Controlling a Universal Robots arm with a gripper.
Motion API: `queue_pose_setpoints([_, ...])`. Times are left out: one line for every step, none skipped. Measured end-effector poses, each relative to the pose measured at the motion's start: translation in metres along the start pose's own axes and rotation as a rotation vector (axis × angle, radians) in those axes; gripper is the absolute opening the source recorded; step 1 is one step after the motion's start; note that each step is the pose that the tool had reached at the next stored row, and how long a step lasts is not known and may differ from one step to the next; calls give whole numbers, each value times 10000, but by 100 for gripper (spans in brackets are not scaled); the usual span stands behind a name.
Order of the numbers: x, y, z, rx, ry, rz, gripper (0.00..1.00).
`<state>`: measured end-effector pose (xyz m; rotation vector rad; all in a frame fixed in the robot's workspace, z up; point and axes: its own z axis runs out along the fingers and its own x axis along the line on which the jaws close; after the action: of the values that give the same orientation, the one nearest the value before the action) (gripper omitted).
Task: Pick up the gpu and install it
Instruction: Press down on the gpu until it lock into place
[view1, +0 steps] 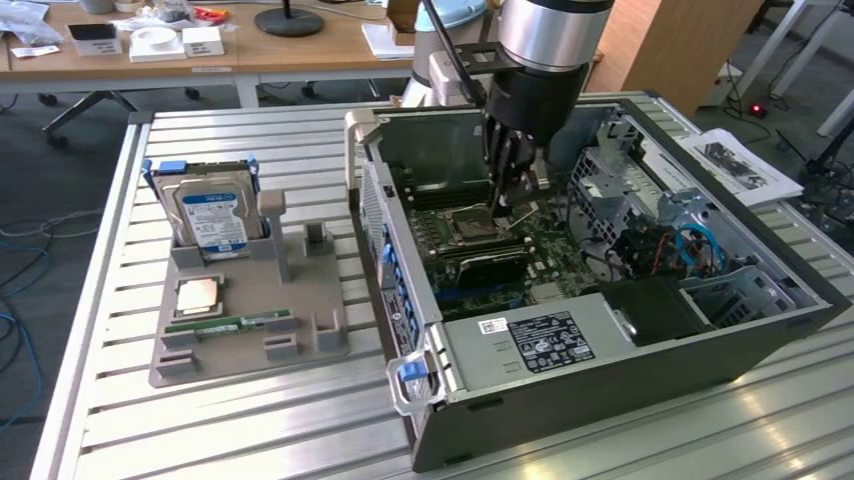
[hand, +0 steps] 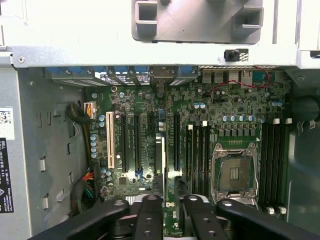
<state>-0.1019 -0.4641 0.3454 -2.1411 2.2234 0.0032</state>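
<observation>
Looking down through the exterior view, I see the tool (view1: 511, 200) hanging from the arm in the upper centre of the frame, lowered inside the open computer case (view1: 747, 330) and just above the motherboard (view1: 534, 250). It sits beside the empty processor socket (view1: 470, 220).

In the wrist view the tool (hand: 172, 200) is dark and close to the lens. The gpu (hand: 160, 160) appears there edge-on as a thin grey strip. It stands upright among the long black expansion slots (hand: 131, 145) and runs up to the tool. I cannot tell whether the tool is clenched on the card or released, nor whether the card is fully seated. The socket (hand: 235, 172) lies well to one side of the card, with the memory slots (hand: 197, 150) between them.

At the left of the exterior view a grey parts holder (view1: 267, 330) rests on the slatted metal counter (view1: 200, 440). It carries:
- a hard drive (view1: 214, 220) with a blue label, standing upright at its far end
- a small square processor (view1: 198, 295), lying flat
- a narrow green memory stick (view1: 247, 323), just in front of the processor

The power supply (view1: 534, 345), bearing a white label, fills the near corner of the case.
</observation>
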Motion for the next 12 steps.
queue_pose_setpoints([0,0,0,0,0,0,20])
queue_pose_setpoints([0,0,0,0,0,0,15])
queue_pose_setpoints([0,0,0,0,1,0,11])
queue_pose_setpoints([0,0,0,0,0,0,11])
queue_pose_setpoints([0,0,0,0,0,0,11])
queue_pose_setpoints([0,0,0,0,0,0,11])
queue_pose_setpoints([0,0,0,0,0,0,11])
queue_pose_setpoints([0,0,0,0,0,0,11])
queue_pose_setpoints([0,0,0,0,0,0,11])
queue_pose_setpoints([0,0,0,0,0,0,11])
queue_pose_setpoints([0,0,0,0,0,0,11])
queue_pose_setpoints([0,0,0,0,0,0,11])
